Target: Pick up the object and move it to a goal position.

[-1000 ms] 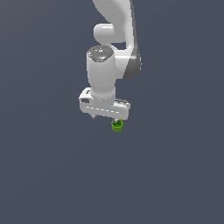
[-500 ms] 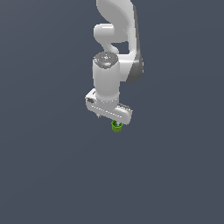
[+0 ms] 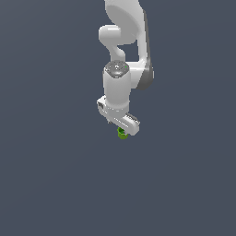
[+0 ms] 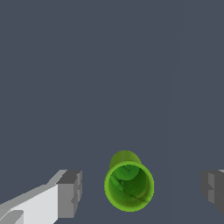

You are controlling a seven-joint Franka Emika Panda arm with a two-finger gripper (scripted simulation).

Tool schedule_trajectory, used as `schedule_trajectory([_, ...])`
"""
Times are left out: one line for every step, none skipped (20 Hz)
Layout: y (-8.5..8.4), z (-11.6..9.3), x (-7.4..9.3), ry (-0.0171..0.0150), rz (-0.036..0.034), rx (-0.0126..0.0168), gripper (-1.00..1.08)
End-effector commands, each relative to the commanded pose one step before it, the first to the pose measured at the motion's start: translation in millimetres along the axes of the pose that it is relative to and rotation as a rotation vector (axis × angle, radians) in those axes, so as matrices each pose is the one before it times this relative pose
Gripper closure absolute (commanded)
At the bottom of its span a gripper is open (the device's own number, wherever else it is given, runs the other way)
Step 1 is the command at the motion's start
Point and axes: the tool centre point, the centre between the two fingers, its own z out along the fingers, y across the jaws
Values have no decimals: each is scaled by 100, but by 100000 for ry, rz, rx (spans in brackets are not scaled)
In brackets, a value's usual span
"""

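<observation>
The object is a small bright green hollow cylinder [image 4: 129, 186] with a darker inside, seen open end up in the wrist view. It sits between my two grey fingertips [image 4: 70, 192], with a clear gap on each side. My gripper [image 4: 142, 192] is open around it and touches neither side. In the exterior view the green cylinder [image 3: 122, 134] peeks out just under the white gripper [image 3: 120, 130], which points down over it. A small part of the cylinder is hidden by the hand there.
The white arm [image 3: 124, 50] rises above the gripper toward the top of the exterior view. A plain dark grey surface [image 3: 55, 184] lies all around.
The arm and hand have shifted toward the exterior view's right and turned slightly. The green cylinder has stayed in place under the gripper.
</observation>
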Motion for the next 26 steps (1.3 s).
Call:
schedule_trajectory([-86, 489, -450, -266, 6401, -174, -92])
schedule_trajectory([-20, 192, -179, -100, 2495, -79, -92])
schedule_trajectory([-14, 192, -179, -95, 2496, -83, -92])
schedule_trajectory([-8, 191, -179, -90, 2497, -87, -92])
schedule_trajectory([-2, 190, -179, -85, 2498, -91, -92])
schedule_trajectory([5, 189, -177, -80, 2500, -95, -92])
schedule_trajectory([10, 189, -177, -75, 2500, -98, -92])
schedule_trajectory([16, 188, -176, -69, 2501, -101, -92])
schedule_trajectory([22, 187, -175, -64, 2502, -104, -92])
schedule_trajectory([28, 186, -173, -58, 2503, -106, -92])
schedule_trajectory([33, 185, -171, -52, 2504, -109, -92])
schedule_trajectory([39, 185, -170, -46, 2505, -111, -92])
schedule_trajectory([44, 184, -168, -40, 2505, -113, -92])
schedule_trajectory([50, 183, -165, -34, 2507, -114, -92])
schedule_trajectory([56, 182, -163, -28, 2508, -116, -92])
schedule_trajectory([61, 181, -160, -22, 2509, -117, -92])
schedule_trajectory([65, 178, -156, -15, 2475, -116, -92])
schedule_trajectory([67, 169, -145, -9, 2358, -111, -92])
schedule_trajectory([67, 159, -136, -3, 2230, -105, -92])
schedule_trajectory([67, 149, -125, 1, 2104, -100, -92])
schedule_trajectory([66, 140, -115, 5, 1978, -93, -92])
schedule_trajectory([64, 130, -106, 8, 1850, -87, -92])
schedule_trajectory([62, 121, -97, 11, 1722, -81, -92])
schedule_trajectory([60, 111, -88, 13, 1595, -75, -92])
schedule_trajectory([56, 102, -80, 14, 1468, -68, -92])
schedule_trajectory([53, 93, -72, 15, 1339, -62, -92])
